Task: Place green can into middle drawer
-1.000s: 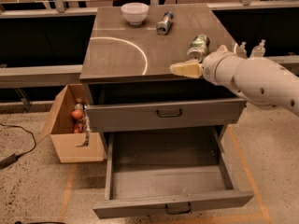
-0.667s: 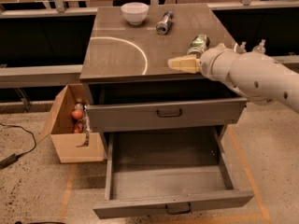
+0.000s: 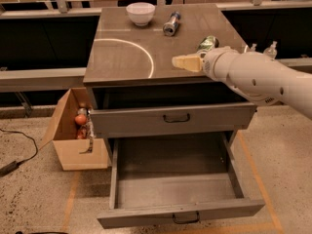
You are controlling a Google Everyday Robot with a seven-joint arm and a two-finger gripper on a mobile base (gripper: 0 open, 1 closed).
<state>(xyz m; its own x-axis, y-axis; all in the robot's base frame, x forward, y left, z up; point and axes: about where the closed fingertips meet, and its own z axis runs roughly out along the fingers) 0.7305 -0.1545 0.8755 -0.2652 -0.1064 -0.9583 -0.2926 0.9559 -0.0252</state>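
Note:
The green can [image 3: 207, 43] lies on the grey cabinet top [image 3: 122, 57] near its right edge, partly hidden behind my arm. My gripper [image 3: 185, 62] points left over the front right of the top, just in front of and left of the can, and holds nothing that I can see. Below the top is a dark open slot, then a drawer front with a handle [image 3: 176, 117] that stands slightly out. The lowest drawer [image 3: 175, 189] is pulled far out and is empty.
A white bowl [image 3: 140, 12] and a slim silver and dark can [image 3: 171, 23] sit at the back of the top. A cardboard box [image 3: 73, 145] with items stands on the floor to the left. Small bottles [image 3: 271, 48] stand behind my arm.
My gripper has moved a little to the left and farther over the cabinet top. The green can and the drawers have not moved.

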